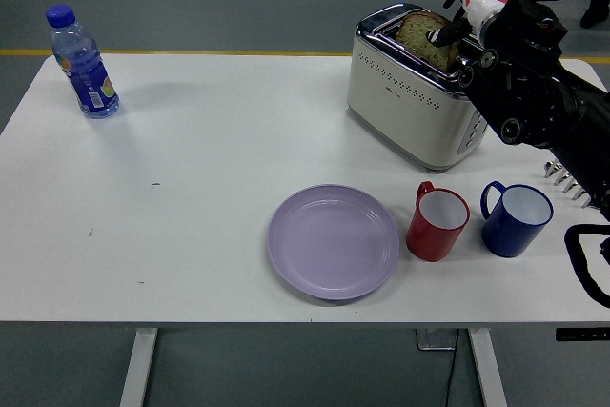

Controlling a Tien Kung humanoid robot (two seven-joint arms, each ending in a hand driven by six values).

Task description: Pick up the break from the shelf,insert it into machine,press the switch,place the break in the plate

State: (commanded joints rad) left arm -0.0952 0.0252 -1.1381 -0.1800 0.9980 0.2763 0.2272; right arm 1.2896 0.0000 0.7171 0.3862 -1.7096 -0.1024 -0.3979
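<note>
At the table's [191, 169] far right we see the bread slice [422, 33] standing on edge in the toaster [410, 102] slot, its flat faces along the slot, crust top poking up. Our right hand [456, 30] has its fingers closed on the slice's right end. Nearer us sit 1 purple plate [334, 240], 2 mugs beside it.

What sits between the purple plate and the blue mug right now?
In the head view, the red mug stands between the purple plate and the blue mug, close beside the plate's right rim, handle toward the toaster.
</note>
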